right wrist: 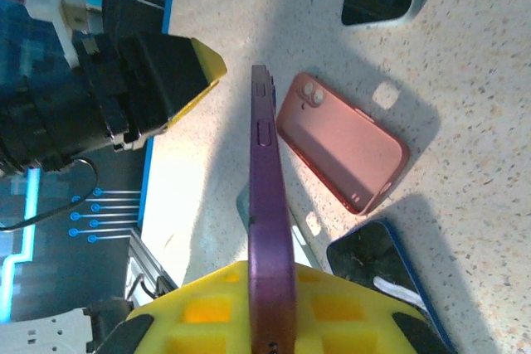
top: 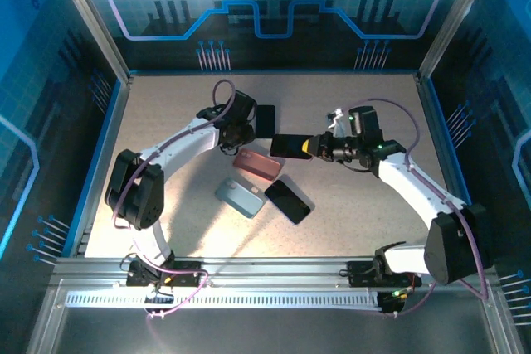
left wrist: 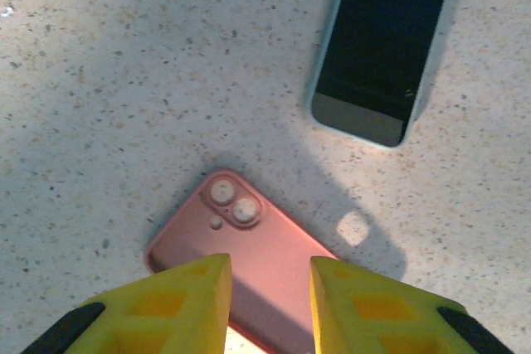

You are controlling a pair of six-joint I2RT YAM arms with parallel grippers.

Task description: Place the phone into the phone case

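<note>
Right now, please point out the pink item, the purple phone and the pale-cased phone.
pink item (left wrist: 274,238), left wrist view, flat back.
purple phone (right wrist: 270,196), right wrist view, side edge.
pale-cased phone (left wrist: 377,39), left wrist view, dark screen.

Speckled matt table (left wrist: 99,55), smooth pink case (left wrist: 267,244)

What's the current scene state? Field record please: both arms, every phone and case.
left gripper: fingers apart, empty, over the pink phone's end
right gripper: shut on purple case, held on edge above table
purple case: shadow shows a lit square cutout, so likely empty
pink phone: flat on table, two lenses up
pale-rimmed phone: flat, screen up
grey-blue item: flat; phone or case, cannot tell
dark phone: flat, screen up, beside grey-blue item
task status: phone not yet in case
</note>
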